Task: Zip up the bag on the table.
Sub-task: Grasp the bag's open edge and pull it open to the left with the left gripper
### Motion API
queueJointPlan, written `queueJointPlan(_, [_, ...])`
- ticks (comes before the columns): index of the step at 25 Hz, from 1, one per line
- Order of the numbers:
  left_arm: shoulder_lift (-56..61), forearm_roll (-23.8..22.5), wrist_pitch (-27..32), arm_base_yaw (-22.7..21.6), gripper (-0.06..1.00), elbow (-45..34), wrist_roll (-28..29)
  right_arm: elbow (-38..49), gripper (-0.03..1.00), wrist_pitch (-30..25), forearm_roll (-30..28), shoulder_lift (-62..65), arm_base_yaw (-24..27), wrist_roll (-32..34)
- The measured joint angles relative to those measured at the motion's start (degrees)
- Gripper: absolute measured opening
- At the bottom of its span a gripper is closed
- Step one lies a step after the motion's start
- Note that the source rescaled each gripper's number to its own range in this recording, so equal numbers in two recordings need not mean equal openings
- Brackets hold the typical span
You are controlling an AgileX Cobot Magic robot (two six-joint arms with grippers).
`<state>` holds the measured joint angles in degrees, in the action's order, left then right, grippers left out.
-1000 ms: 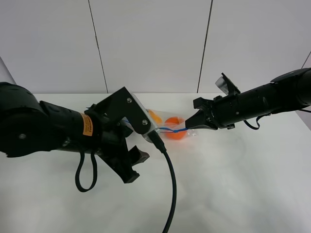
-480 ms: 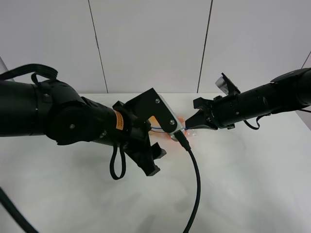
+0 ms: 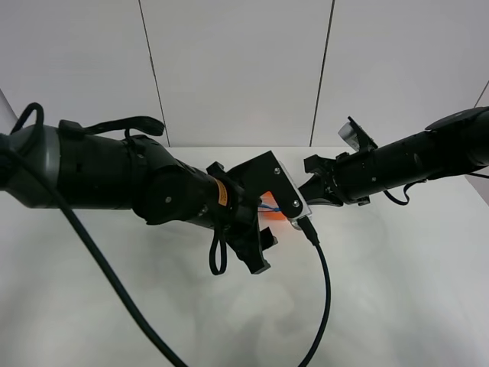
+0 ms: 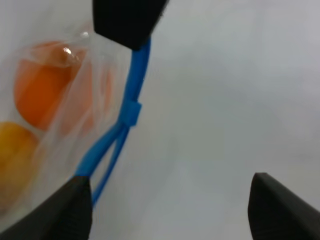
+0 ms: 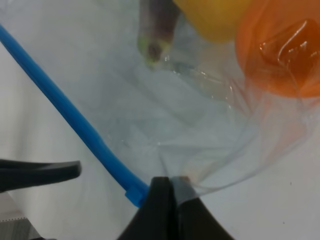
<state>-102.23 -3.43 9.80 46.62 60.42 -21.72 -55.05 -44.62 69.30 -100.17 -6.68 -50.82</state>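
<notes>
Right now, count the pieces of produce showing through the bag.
3: an orange one inside the bag, a yellow one beside it, and a dark purple one beside the yellow. Others may be hidden behind the arms.

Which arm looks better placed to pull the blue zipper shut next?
Left, probably. The left hand is open beside the zipper slider, with the unzipped stretch running toward it. The right hand is shut on a corner of the bag, anchoring it, so it isn't free.

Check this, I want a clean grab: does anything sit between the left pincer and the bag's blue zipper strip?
Nothing visible does; the open left pincer faces the blue zipper strip directly.
</notes>
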Motion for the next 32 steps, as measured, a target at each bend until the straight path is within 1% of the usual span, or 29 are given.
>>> queueJointPlan(9, [-1.19,-0.26,-3.69,0.00,0.94,1.10,-1.77,0.00,0.00,0.00,-0.85,0.00,0.00,0.79])
queueJointPlan(13, [-1.19,-0.26,-4.83,0.00,0.94,1.10,-2.22,0.00,0.00,-0.81,-0.85,0.00,0.00,1.21])
queueJointPlan(20, [-1.19,-0.39,-5.43,0.00,0.94,1.10,-2.49,0.00,0.00,-2.22,-0.85,0.00,0.00,1.26])
queueJointPlan(27, [-1.32,-0.39,-5.46,0.00,0.94,1.10,-2.49,0.00,0.00,-2.32,-0.85,0.00,0.00,1.26])
queueJointPlan(32, [-3.66,-0.39,-6.68,0.00,0.94,1.17,-2.73,0.00,0.00,-2.32,-0.85,0.00,0.00,1.17])
